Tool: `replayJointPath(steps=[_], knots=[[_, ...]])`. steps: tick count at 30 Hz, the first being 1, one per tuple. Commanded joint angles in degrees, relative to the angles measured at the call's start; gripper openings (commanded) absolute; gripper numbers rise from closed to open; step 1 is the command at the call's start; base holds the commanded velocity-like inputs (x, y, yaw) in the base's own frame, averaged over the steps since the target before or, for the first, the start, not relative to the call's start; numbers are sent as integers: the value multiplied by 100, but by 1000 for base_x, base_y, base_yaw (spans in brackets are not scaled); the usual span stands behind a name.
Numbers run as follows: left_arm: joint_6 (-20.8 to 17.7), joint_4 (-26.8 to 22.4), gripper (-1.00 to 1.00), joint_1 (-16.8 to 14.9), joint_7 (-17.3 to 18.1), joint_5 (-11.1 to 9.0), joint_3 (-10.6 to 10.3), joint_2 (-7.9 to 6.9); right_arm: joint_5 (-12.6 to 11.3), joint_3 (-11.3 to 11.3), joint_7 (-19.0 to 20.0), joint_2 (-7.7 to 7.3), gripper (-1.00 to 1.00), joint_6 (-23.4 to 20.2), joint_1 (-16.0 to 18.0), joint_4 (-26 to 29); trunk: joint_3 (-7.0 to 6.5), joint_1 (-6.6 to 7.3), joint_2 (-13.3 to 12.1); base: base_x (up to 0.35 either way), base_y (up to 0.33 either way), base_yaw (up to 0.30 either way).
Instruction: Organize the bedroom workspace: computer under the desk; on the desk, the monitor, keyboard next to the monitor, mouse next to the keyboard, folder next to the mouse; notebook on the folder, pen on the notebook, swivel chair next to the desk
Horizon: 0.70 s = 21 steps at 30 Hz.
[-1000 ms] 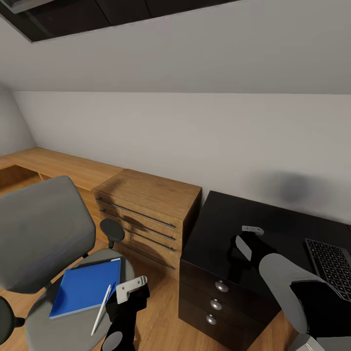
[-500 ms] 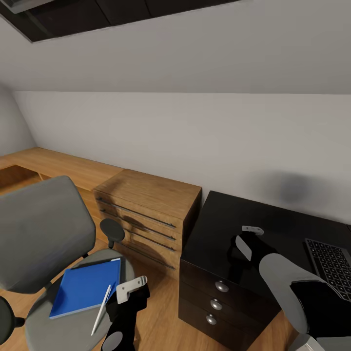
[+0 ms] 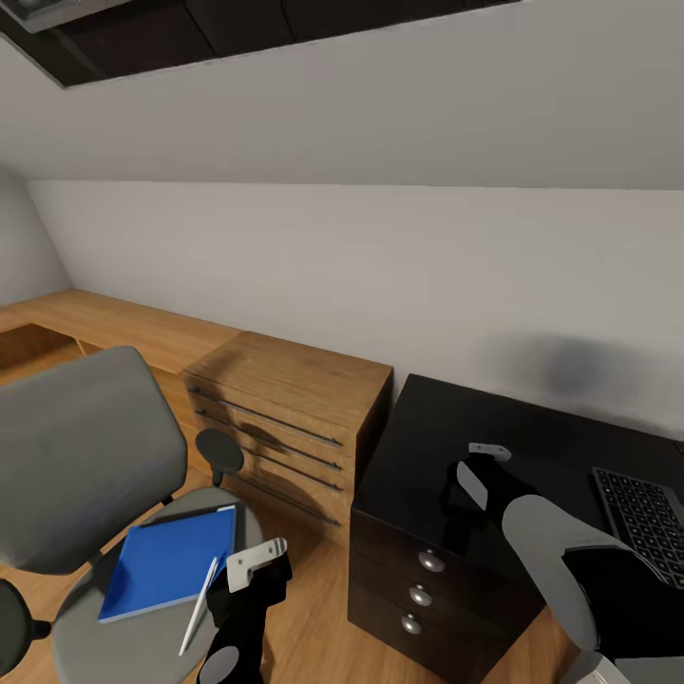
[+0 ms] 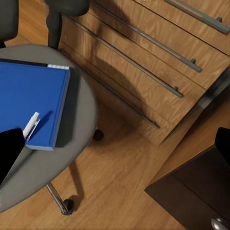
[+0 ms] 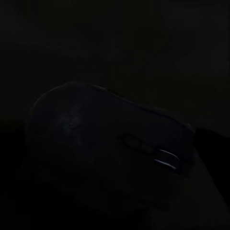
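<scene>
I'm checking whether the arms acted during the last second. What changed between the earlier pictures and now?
Only the head view shifted slightly, so the camera moved, not the things. The flat blue folder and thin white pen lie as before on the grey swivel chair; the left pincer and the right pincer over the glossy black desk kept their places.
</scene>
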<state>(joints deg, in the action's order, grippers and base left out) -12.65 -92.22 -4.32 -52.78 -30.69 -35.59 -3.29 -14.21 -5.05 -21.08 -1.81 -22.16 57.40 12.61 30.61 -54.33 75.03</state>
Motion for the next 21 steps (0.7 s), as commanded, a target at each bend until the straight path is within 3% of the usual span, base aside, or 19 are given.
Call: replayJointPath(steps=[1,7,13,18,21], knots=[[-35,-8,100,-7,-40,-16,-13,-5,-52,-50,-29,2,-100,-35,1,12,-13,23,-38,0,0,0],[-45,20,100,-8,-40,-25,-16,-5,-24,-57,-5,111,-100,-16,0,43,-84,110,-199,0,0,0],[-52,44,100,-8,-40,-20,-18,-3,27,-138,7,179,-100,-44,-149,646,-174,220,-399,0,0,0],[-53,46,100,-7,-40,-17,-18,-2,30,-424,8,204,-100,-61,-323,969,-246,308,-559,0,0,0],[-53,46,100,-7,-40,-16,-19,-4,32,-694,8,300,-100,-76,-403,1059,-246,308,-559,0,0,0]])
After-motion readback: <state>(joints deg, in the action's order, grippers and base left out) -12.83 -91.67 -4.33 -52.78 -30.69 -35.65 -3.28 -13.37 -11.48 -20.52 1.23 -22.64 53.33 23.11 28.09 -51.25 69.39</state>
